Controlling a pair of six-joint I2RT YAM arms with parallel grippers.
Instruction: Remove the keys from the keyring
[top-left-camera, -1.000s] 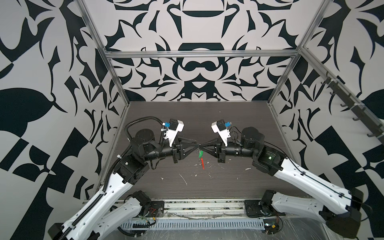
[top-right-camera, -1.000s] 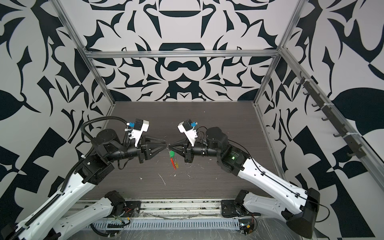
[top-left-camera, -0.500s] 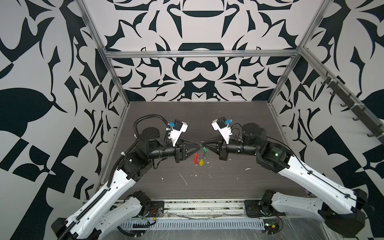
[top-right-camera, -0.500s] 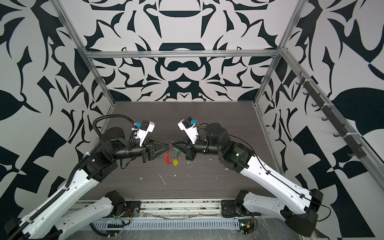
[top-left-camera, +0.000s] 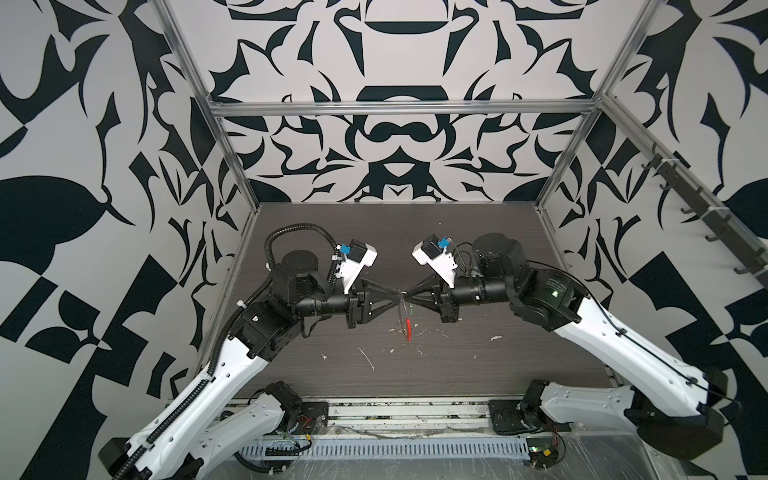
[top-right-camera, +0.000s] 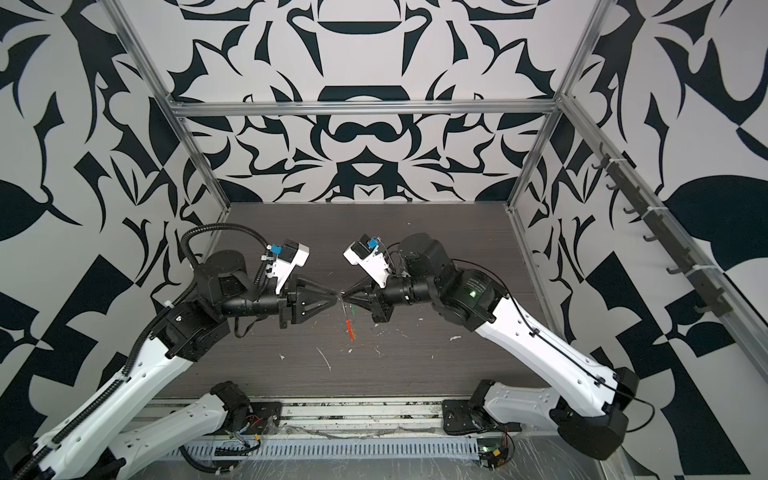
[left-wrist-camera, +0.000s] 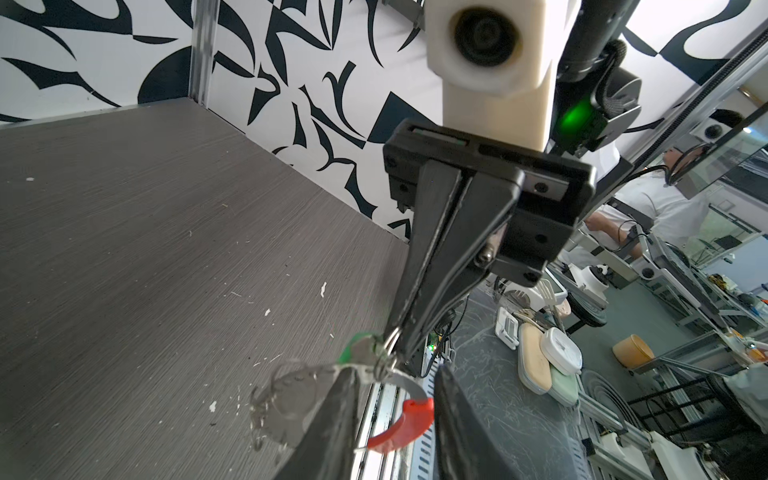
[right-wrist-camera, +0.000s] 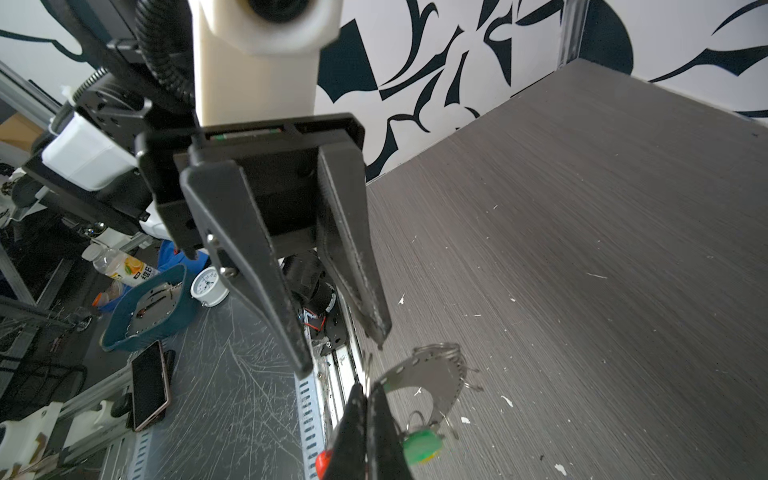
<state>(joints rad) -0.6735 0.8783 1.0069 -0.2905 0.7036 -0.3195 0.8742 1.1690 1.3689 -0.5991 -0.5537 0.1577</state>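
Keyring (left-wrist-camera: 403, 422) clamped by right gripper (left-wrist-camera: 400, 347), left gripper (right-wrist-camera: 343, 353) parted, green key (right-wrist-camera: 422, 445) clear from wrist views

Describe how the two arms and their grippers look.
The left arm and right arm have white shells with black joints. A ribbed black cable loops over the left one; a green light glows on the right. The left gripper and right gripper have black tapered fingers under cream camera mounts.

keyring (top-left-camera: 404, 316): between left gripper (top-left-camera: 397, 296) and right gripper (top-left-camera: 408, 296) | above table (top-left-camera: 498, 249) centre
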